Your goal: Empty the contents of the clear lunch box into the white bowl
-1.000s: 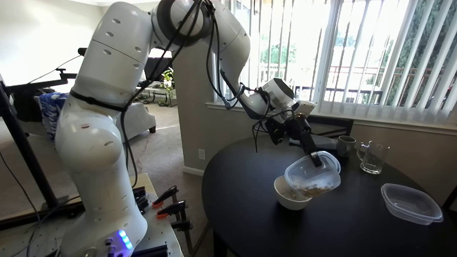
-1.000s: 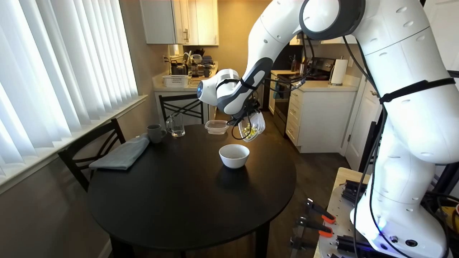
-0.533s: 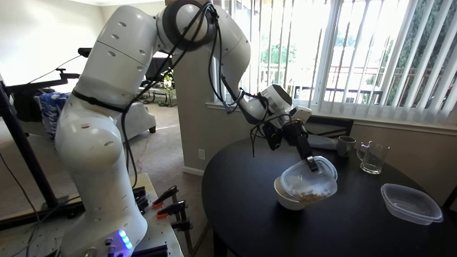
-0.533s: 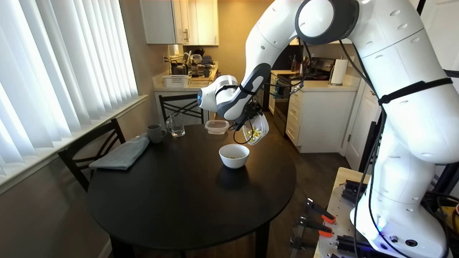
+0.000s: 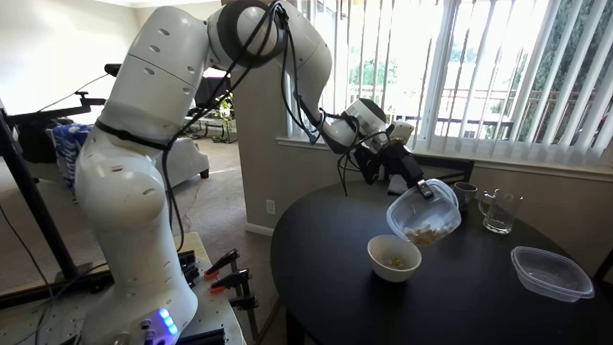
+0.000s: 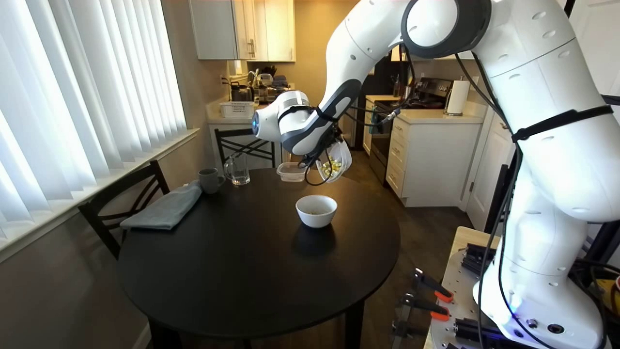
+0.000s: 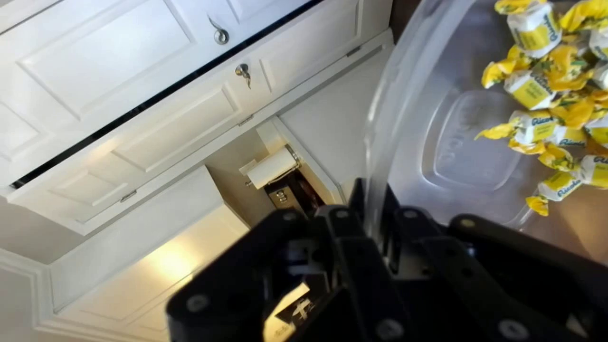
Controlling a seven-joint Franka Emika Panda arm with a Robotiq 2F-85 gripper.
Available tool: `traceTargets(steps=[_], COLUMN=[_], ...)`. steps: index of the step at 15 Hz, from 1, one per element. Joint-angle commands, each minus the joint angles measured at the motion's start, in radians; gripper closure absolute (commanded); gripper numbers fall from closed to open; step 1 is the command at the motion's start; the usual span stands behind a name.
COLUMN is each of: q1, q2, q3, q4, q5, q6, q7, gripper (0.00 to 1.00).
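Raised since earlier, one clear lunch box (image 5: pixel 428 211) is clamped by one gripper (image 5: pixel 425 189). At least eight wrapped candies (image 7: pixel 570 114) are held inside, uncounted others in one white bowl (image 6: pixel 317 219).

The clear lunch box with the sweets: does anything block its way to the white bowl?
Nothing visible does. In both exterior views, no object stands between the tilted clear lunch box and the white bowl; the wider clear container and glass mug are outside that path.
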State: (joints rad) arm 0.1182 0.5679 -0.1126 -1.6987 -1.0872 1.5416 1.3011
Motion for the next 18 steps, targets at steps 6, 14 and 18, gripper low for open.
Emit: traceTargets(steps=[6,14,18], q1=[0.014,-0.007,-0.007], q2=[0.005,0.030,0.027], q3=[0.045,0.048,0.045], q4=[0.028,0.025,0.019], q5=[-0.151,-0.173,-0.204], q6=[-0.130,-0.139,-0.162], q7=[-0.006,-0.007,-0.006], gripper=[0.99,0.99,0.99])
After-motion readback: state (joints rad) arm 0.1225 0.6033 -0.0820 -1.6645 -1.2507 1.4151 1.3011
